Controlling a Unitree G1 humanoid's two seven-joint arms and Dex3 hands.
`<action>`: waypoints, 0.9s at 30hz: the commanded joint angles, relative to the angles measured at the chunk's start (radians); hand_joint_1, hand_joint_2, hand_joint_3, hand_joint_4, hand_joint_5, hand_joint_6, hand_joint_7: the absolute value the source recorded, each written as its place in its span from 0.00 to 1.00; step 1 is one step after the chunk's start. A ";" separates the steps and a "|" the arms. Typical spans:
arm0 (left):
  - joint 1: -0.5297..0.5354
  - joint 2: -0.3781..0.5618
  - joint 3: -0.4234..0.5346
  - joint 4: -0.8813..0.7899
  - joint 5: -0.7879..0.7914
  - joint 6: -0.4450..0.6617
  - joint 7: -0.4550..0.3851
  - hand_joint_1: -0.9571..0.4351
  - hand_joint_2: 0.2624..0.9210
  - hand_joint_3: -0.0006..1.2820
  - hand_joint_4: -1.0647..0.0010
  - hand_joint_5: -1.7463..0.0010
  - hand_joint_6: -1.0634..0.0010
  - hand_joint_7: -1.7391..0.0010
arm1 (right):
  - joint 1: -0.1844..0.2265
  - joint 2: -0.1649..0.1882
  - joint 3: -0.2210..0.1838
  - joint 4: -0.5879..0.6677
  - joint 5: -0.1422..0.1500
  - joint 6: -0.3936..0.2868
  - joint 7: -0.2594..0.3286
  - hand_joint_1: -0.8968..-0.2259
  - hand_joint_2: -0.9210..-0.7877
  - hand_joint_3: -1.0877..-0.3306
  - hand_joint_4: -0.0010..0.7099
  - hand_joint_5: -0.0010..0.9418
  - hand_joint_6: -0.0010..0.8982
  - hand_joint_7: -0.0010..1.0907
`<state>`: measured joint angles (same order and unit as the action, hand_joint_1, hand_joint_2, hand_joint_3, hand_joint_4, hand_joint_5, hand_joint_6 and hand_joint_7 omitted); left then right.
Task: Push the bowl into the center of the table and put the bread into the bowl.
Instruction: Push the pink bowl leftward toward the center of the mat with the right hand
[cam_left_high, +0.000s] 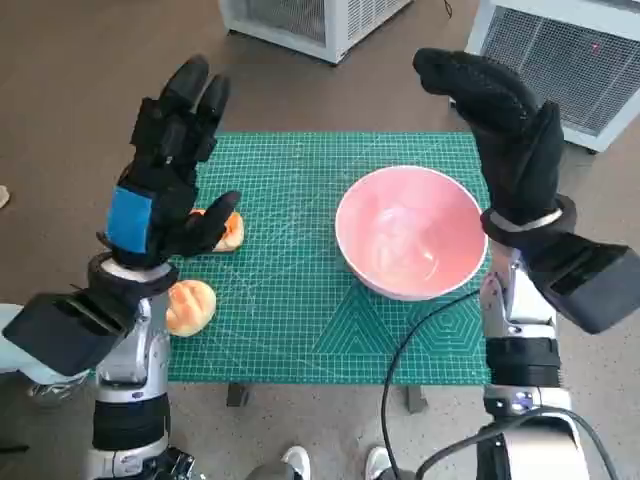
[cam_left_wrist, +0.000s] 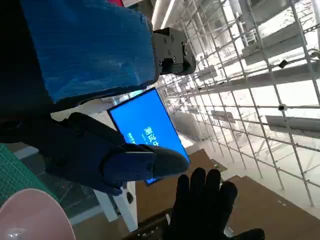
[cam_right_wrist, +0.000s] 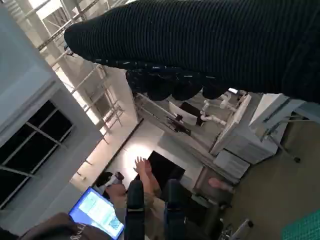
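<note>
Tabletop (cam_left_high: 300, 330) under a green grid mat, brown floor around it, white grilled units (cam_left_high: 300, 20) beyond the far edge. The pink bowl (cam_left_high: 412, 232), glossy and empty, sits right of the mat's middle. Two golden bread rolls lie at the left edge, one (cam_left_high: 190, 305) nearer, one (cam_left_high: 228, 230) partly hidden. Left hand (cam_left_high: 170, 170) and right hand (cam_left_high: 500, 120) hover raised, fingers spread, holding nothing.
</note>
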<state>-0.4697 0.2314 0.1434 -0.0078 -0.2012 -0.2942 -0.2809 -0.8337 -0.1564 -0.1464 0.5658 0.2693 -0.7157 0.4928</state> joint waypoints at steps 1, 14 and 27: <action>-0.015 0.000 -0.002 0.000 0.003 0.004 0.006 0.16 1.00 0.32 0.82 1.00 1.00 0.76 | 0.031 -0.008 0.003 0.000 -0.007 0.017 -0.003 0.20 0.00 0.37 0.30 0.01 0.00 0.55; -0.021 0.002 -0.002 0.010 0.006 -0.002 0.007 0.17 1.00 0.33 0.82 1.00 1.00 0.76 | 0.033 -0.009 0.002 -0.005 -0.006 0.024 -0.004 0.20 0.00 0.37 0.30 0.01 0.00 0.55; -0.022 0.002 -0.003 0.008 0.009 0.000 0.010 0.17 1.00 0.33 0.82 1.00 1.00 0.76 | 0.037 -0.011 0.001 -0.009 -0.007 0.026 -0.004 0.20 0.00 0.37 0.30 0.01 0.00 0.55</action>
<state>-0.4772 0.2315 0.1409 -0.0058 -0.1966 -0.2941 -0.2753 -0.8192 -0.1564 -0.1464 0.5548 0.2692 -0.7021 0.4928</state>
